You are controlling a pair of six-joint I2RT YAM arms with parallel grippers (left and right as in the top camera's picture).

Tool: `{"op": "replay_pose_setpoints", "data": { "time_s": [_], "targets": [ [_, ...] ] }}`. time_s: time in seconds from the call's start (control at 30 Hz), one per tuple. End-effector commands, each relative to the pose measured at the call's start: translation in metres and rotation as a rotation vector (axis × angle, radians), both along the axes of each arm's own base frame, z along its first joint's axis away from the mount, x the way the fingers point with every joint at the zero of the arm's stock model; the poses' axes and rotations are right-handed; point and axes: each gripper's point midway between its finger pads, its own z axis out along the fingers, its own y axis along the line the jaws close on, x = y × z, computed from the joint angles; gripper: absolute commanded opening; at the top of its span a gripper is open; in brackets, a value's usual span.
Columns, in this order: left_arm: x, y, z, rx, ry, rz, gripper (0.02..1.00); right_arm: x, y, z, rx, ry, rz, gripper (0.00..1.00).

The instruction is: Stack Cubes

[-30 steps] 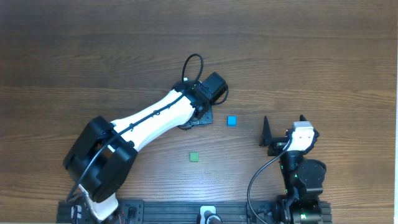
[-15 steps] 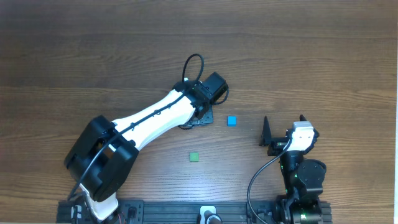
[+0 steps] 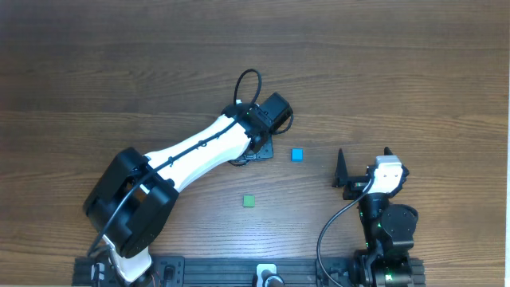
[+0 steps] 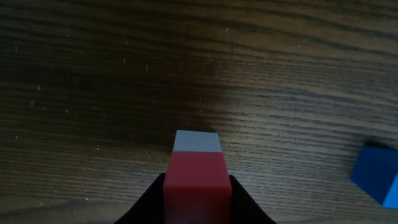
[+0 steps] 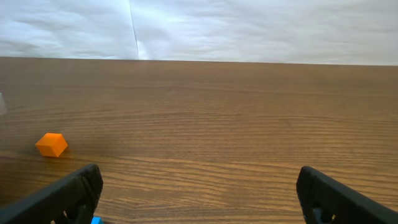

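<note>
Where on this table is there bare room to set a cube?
Bare: the far half of the table beyond the left gripper, and right of the right gripper. Crowded: the middle, around the held red cube, blue cube and green cube.

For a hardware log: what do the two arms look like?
The left arm has a white link between bulky black joints, a black cable looping at its wrist. The right arm is black with a white wrist block and pointed black fingers.

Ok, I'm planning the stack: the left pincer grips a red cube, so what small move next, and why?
Probably let go of the red cube on top of the white cube: the left pincer is shut on it, the white cube lies right under it, and the blue cube sits close beside it.
</note>
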Motion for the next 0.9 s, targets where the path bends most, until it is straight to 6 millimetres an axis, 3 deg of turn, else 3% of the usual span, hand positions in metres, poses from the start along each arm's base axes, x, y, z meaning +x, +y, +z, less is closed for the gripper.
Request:
{"op": "replay_pose_setpoints", "data": {
  "time_s": [0.03, 0.6, 0.7, 0.9],
  "targets": [
    [0.0012, 0.0012, -0.0052, 0.024, -0.001, 0.008, 0.108, 0.0001, 0.0026, -0.002, 0.001, -0.002, 0.013, 0.991],
    [-0.0002, 0.0025, -0.0103, 0.036, 0.011, 0.008, 0.128, 0.0001, 0.0026, -0.002, 0.001, -0.002, 0.013, 0.993],
    [-0.0001, 0.0025, -0.0105, 0.036, 0.011, 0.008, 0.215, 0.0001, 0.0026, -0.002, 0.001, -0.002, 0.013, 0.993],
    [0.0004, 0.002, -0.0104, 0.034, 0.009, 0.008, 0.516, 0.0001, 0.0026, -0.002, 0.001, -0.002, 0.013, 0.993]
  ]
}}
